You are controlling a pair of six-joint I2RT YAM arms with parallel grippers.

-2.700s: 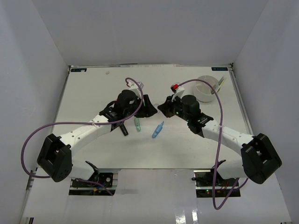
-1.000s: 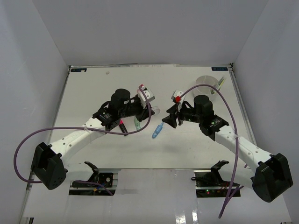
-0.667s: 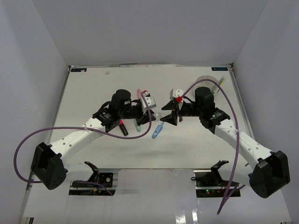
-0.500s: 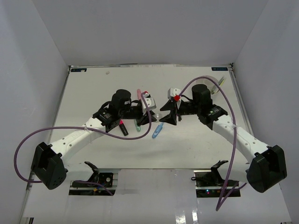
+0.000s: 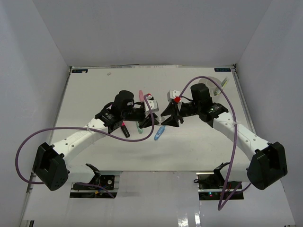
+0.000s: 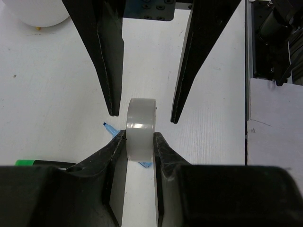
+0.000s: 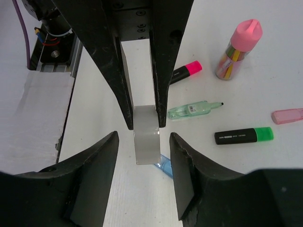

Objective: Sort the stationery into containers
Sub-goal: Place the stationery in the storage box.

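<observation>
Left gripper (image 6: 140,143): closed to a narrow gap on the tape ring (image 6: 140,122), one pad on each flat face, ring standing on edge between the fingertips.

Right gripper (image 7: 143,141): spread wide, holding nothing. Faces the left gripper tip to tip. Tape ring centred in the gap between its fingers (image 7: 97,179), apart from both in the wrist views.

Top view: tape ring at 3 o'clock of the left gripper and at 9 o'clock of the right gripper, the two tips nearly meeting over mid-table.

Blue pen (image 5: 159,133): on the table just at 6 o'clock of the tape ring.

Green pen (image 5: 139,126): at 8 o'clock of the tape ring, near the left gripper.

Pink-capped highlighter (image 5: 124,129): at 9 o'clock of the green pen, beside the left arm.

Right wrist view, at 1 to 3 o'clock of the tape ring: pink-capped tube (image 7: 239,47), green-capped highlighter (image 7: 244,136), pink pen (image 7: 288,115).

White tub (image 5: 215,83): at 2 o'clock of the right gripper, well apart, largely hidden behind the right arm; contents not readable.
</observation>
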